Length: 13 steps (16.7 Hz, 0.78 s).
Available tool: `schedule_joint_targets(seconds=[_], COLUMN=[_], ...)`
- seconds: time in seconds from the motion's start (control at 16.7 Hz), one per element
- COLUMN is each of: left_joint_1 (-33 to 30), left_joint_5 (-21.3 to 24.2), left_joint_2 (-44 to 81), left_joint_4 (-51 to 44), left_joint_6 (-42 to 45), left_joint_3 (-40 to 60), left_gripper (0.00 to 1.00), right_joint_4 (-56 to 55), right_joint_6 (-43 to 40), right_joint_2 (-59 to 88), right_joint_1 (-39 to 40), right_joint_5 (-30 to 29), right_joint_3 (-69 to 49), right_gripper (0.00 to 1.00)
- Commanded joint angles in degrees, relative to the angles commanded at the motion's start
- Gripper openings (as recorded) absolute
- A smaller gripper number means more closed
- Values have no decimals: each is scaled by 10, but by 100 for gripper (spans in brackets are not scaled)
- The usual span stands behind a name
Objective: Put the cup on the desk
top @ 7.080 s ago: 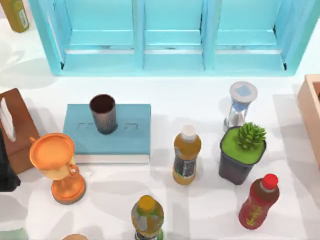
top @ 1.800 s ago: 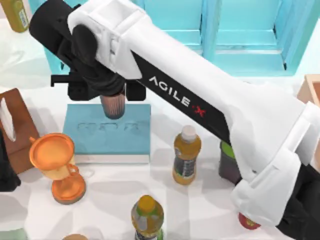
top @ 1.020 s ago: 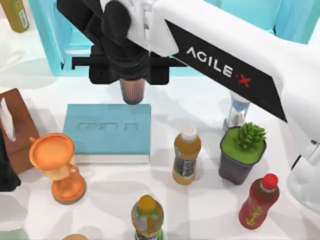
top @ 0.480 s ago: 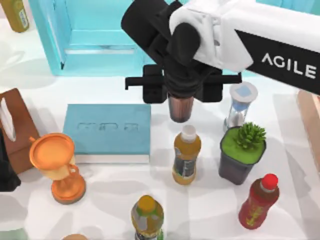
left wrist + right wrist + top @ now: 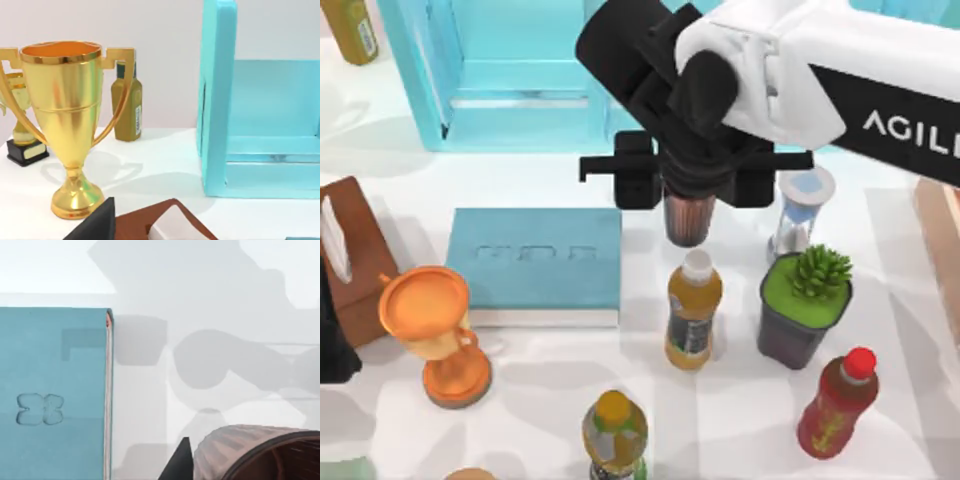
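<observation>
The cup (image 5: 687, 217) hangs upright under my right gripper (image 5: 692, 192), its jaws clenched on its upper part, over the white desk (image 5: 740, 420) just to the right of the light-blue book (image 5: 538, 258) and just beyond the white-capped yellow bottle (image 5: 693, 312). From above I cannot tell whether its base touches the desk. In my right wrist view its ribbed wall and dark rim (image 5: 255, 452) sit close to the lens, one black fingertip (image 5: 181, 462) against its side, and the book's edge (image 5: 55, 390) lies apart from it with bare desk between.

To the right of the cup stands an hourglass (image 5: 800, 212), and nearer than that a potted succulent (image 5: 806, 305) and a red-capped bottle (image 5: 838, 402). Another bottle (image 5: 614, 433) stands at the near edge. Left of the book are an orange trophy cup (image 5: 432, 332) and a brown tissue box (image 5: 350, 255). The turquoise shelf unit (image 5: 520, 90) runs along the far side.

My left arm is parked at the left edge of the table; its wrist camera looks at a gold trophy (image 5: 70, 125), an olive bottle (image 5: 127, 106) and the shelf's side wall (image 5: 216, 95).
</observation>
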<state>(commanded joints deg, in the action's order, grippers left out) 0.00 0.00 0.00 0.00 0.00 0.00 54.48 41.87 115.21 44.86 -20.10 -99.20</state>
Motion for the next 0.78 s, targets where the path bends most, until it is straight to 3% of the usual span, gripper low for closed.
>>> schedule_joint_targets(seconds=[0.78], left_joint_1=[0], left_joint_5=[0], left_joint_2=[0], left_joint_4=[0], left_joint_6=[0], left_joint_3=[0], left_gripper=[100], right_joint_4=[-123], right_joint_6=[-19], right_joint_2=[46], right_joint_1=[-22], right_joint_5=[6], right_joint_3=[65], right_gripper=[0])
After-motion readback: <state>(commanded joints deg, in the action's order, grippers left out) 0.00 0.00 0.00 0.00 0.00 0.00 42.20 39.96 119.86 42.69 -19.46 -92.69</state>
